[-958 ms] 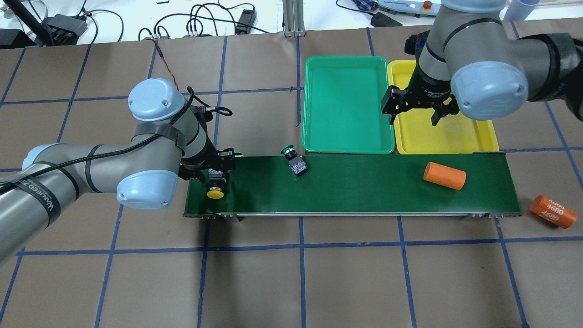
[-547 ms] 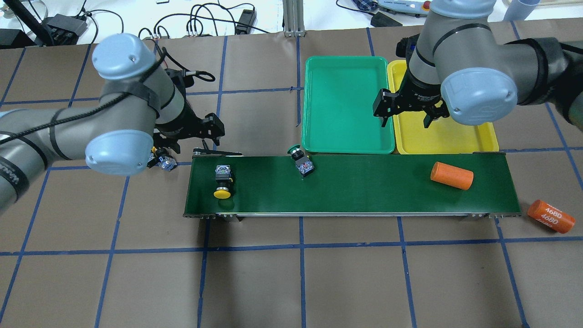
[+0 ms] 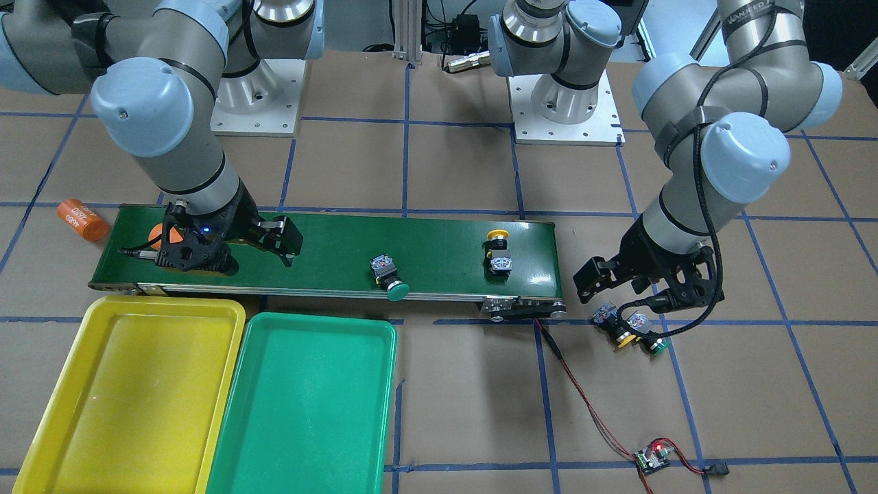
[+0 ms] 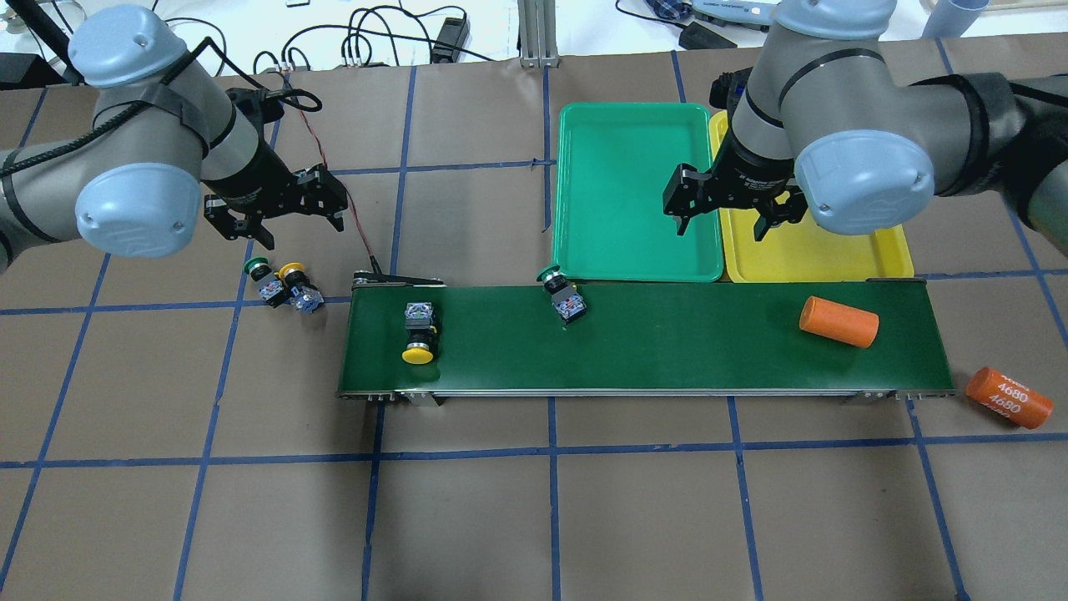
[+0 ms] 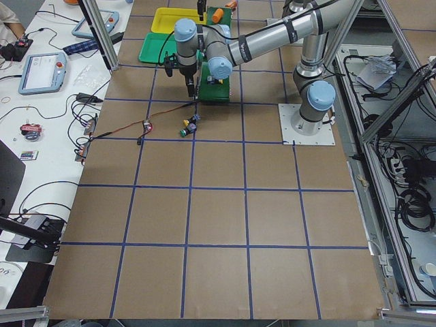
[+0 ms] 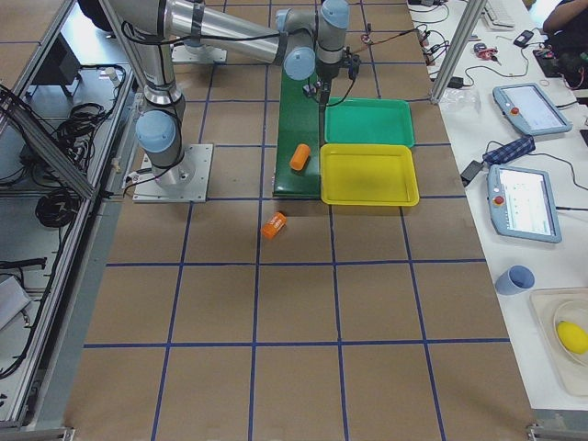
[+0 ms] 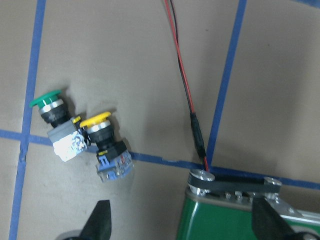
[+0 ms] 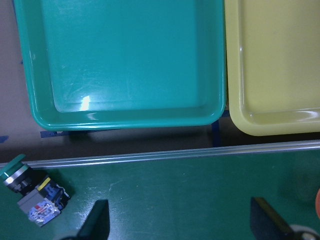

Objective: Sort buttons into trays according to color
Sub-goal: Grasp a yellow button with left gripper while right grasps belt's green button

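Two buttons, one green (image 4: pixel 259 271) and one yellow (image 4: pixel 294 277), lie touching on the brown table left of the belt; the left wrist view shows the same green one (image 7: pixel 51 109) and yellow one (image 7: pixel 102 136). My left gripper (image 4: pixel 279 225) hangs open just behind them, holding nothing. A yellow button (image 4: pixel 417 330) and a green button (image 4: pixel 563 296) lie on the conveyor belt (image 4: pixel 667 351). The green tray (image 4: pixel 634 192) and yellow tray (image 4: pixel 818 250) sit side by side behind the belt. Over their shared border, my right gripper (image 4: pixel 722 225) is open and holds nothing.
One orange cylinder (image 4: pixel 838 321) lies on the belt's right part; another, printed 4680 (image 4: pixel 1008 398), rests on the table past the belt's right end. A red-black wire (image 4: pixel 334 175) runs from the belt's left end to the back.
My left gripper left the yellow button on the belt and moved left and back, over the two table buttons. The belt's objects drifted right. My right gripper shifted slightly left.
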Motion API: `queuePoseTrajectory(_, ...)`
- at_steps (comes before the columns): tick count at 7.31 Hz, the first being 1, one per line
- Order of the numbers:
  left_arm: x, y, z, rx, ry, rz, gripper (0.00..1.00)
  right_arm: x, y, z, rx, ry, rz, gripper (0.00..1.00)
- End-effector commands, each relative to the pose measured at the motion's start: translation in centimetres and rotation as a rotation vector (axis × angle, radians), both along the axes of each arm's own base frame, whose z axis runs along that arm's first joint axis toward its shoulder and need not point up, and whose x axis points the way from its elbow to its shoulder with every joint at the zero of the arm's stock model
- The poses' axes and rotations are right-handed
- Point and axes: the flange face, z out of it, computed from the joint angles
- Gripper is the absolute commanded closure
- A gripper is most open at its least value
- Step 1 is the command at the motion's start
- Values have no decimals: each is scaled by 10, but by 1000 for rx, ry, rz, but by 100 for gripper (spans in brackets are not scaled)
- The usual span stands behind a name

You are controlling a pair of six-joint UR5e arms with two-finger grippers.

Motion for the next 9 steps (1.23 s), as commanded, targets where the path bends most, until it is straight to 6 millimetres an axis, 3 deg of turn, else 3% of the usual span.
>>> queuePoseTrajectory(1,16,0,-50,-41,51,34,0,31,12,-6,-3,-1,5,0)
queuePoseTrajectory(2,35,9,-65,-36,51,69,0,54,16,-8,-20,-7,-16,0)
queuePoseTrajectory(4,42,33,-92,-96,29,88,0,94,26,-28,-6,6,5,0)
queuePoseTrajectory(5,43,39,-98,-94,30,95,0,113,26,-49,-18,11,20,0)
queuePoseTrajectory(8,54,61,-119,-41,50,129,0,104,23,-74,-1,89,42,0)
queuePoseTrajectory(9,54,62,-123,-40,56,135,26,101,27,-89,6,94,38,0)
